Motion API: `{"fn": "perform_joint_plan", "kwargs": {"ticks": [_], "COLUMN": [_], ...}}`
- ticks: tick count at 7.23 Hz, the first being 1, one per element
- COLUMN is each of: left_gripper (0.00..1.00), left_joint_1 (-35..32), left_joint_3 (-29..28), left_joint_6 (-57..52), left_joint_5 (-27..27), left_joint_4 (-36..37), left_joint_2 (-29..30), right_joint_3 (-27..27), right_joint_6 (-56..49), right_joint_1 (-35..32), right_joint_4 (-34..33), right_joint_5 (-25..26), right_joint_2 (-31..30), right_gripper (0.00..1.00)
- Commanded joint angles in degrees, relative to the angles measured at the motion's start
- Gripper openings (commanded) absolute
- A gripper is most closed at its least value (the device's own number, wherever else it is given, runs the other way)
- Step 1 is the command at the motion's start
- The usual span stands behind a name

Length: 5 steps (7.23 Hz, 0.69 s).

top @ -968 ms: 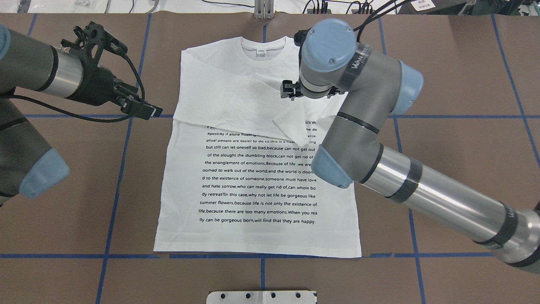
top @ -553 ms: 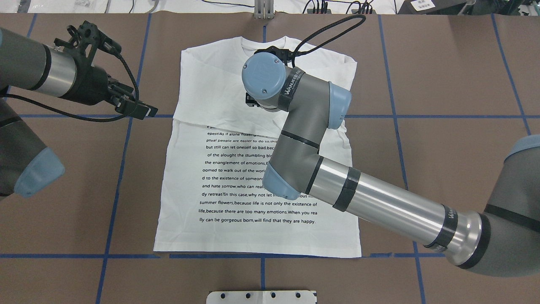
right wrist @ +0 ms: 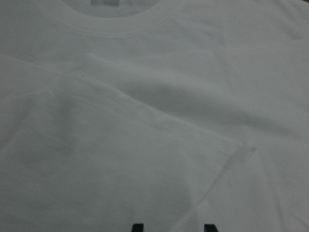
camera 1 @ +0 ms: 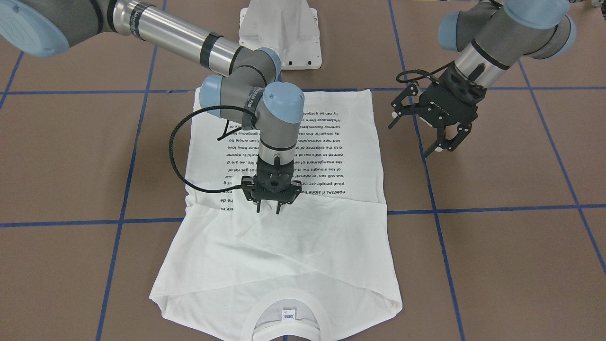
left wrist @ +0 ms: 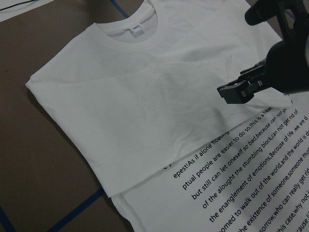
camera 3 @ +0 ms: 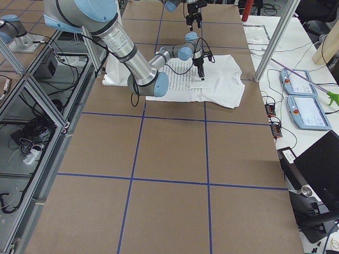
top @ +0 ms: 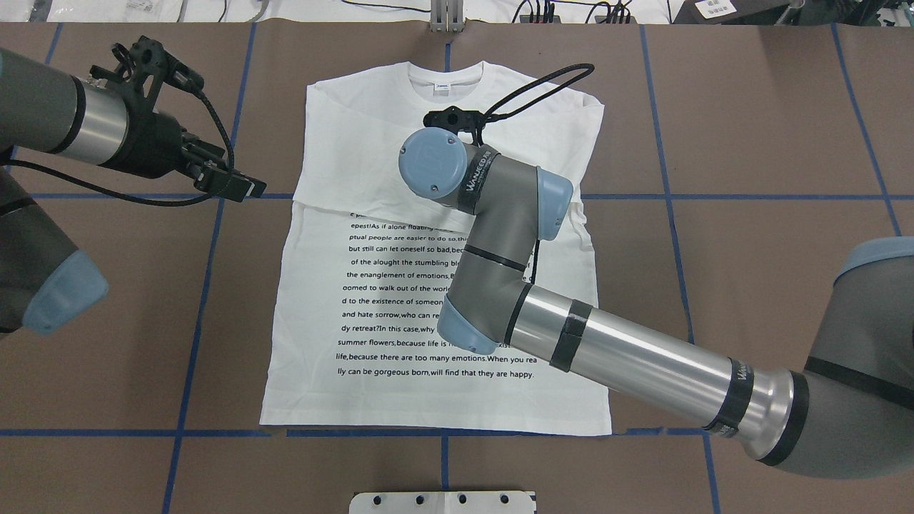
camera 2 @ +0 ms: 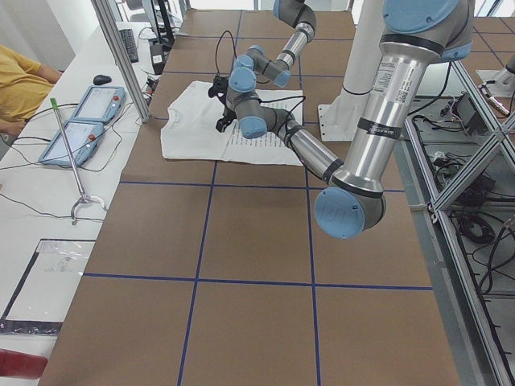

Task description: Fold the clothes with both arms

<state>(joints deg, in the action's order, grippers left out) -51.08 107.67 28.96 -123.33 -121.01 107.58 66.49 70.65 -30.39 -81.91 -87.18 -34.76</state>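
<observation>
With both sleeves already folded across its chest, the T-shirt (camera 1: 284, 255) lies flat beneath the right gripper (camera 1: 268, 210), whose fingers are apart and empty, the left gripper (camera 1: 442, 148) hovers wide open beside it, and the body folds appear undone

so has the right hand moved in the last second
Yes. In the overhead view the right hand has swung toward the view's left, from right of the collar to roughly in line with it.
</observation>
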Motion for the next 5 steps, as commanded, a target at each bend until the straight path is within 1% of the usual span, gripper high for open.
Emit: {"fn": "perform_joint_plan", "kwargs": {"ticks": [1, 2, 3, 5], "left_gripper": [1.0, 1.0, 1.0, 1.0], "left_joint_1": [0.1, 0.1, 0.1, 0.19], "left_joint_3": [-0.09, 0.0, -0.09, 0.0], "left_joint_6": [0.04, 0.13, 0.13, 0.13], "left_joint_5": [0.19, 0.2, 0.2, 0.2], "left_joint_4": [-0.11, -0.11, -0.11, -0.11], "left_joint_2": [-0.01, -0.01, -0.01, -0.01], "right_joint_3": [-0.57, -0.57, -0.66, -0.83], "right_joint_6": [-0.25, -0.25, -0.25, -0.51], "right_joint_1": [0.25, 0.16, 0.25, 0.25], "right_joint_4": [0.09, 0.09, 0.09, 0.09], "right_joint_5": [0.52, 0.61, 0.61, 0.61], "right_joint_2": [-0.05, -0.05, -0.14, -0.31], "right_gripper": [0.52, 0.5, 0.46, 0.41]}}
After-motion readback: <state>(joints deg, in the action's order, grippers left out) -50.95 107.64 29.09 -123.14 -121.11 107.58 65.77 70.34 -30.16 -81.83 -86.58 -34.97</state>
